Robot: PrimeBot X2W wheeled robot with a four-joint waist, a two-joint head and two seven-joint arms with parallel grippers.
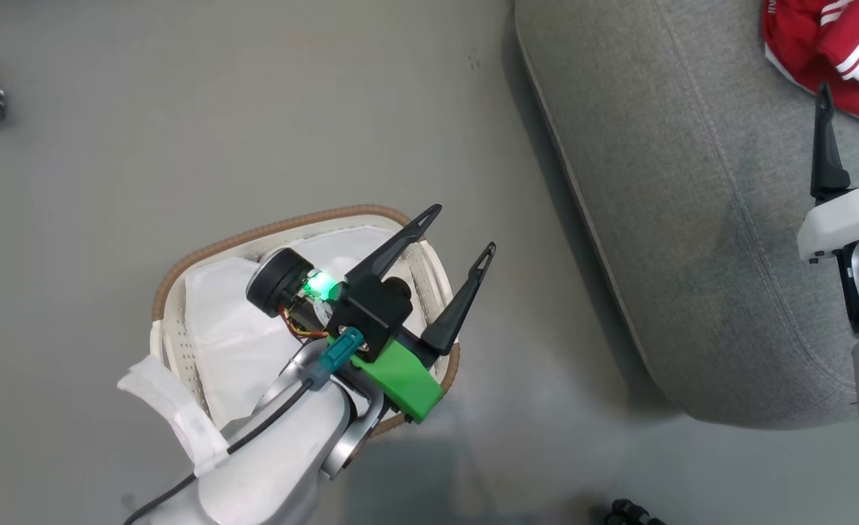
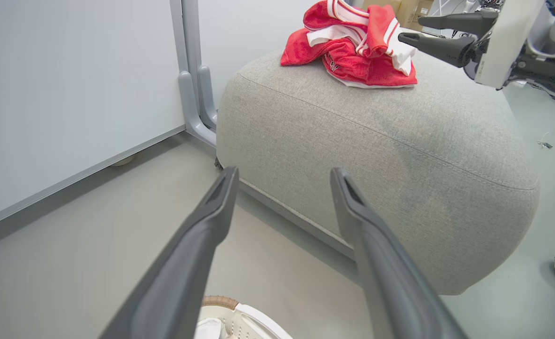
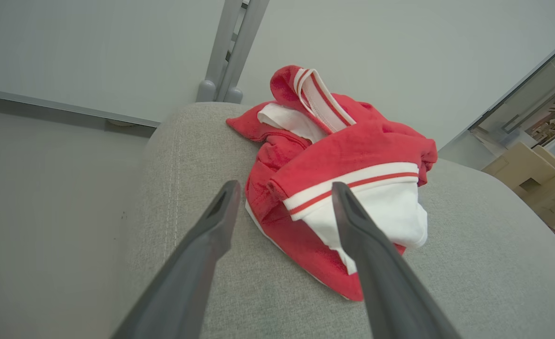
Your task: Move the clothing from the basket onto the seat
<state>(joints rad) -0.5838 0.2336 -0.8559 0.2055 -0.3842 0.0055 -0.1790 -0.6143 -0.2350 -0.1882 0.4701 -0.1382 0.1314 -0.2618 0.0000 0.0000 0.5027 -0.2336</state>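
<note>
Left gripper hangs wide open over the basket, gripping nothing, white liner showing inside. Farther right, the right gripper is spread wide and empty too, fingertips right by the red clothing heaped on the seat. My worry - pulling back could snag the fabric and drag it off.

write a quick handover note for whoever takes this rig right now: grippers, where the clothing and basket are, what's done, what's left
Left gripper: jaws open, empty, above the basket on the floor.
Right gripper: jaws open, empty, at the near edge of the clothing.
Clothing: crumpled red-and-white pile on the seat.
Done: clothing not moved yet; the basket's visible part holds the white liner.
To do: check the part of the basket under the left arm, then likely move the clothing into the basket.
</note>
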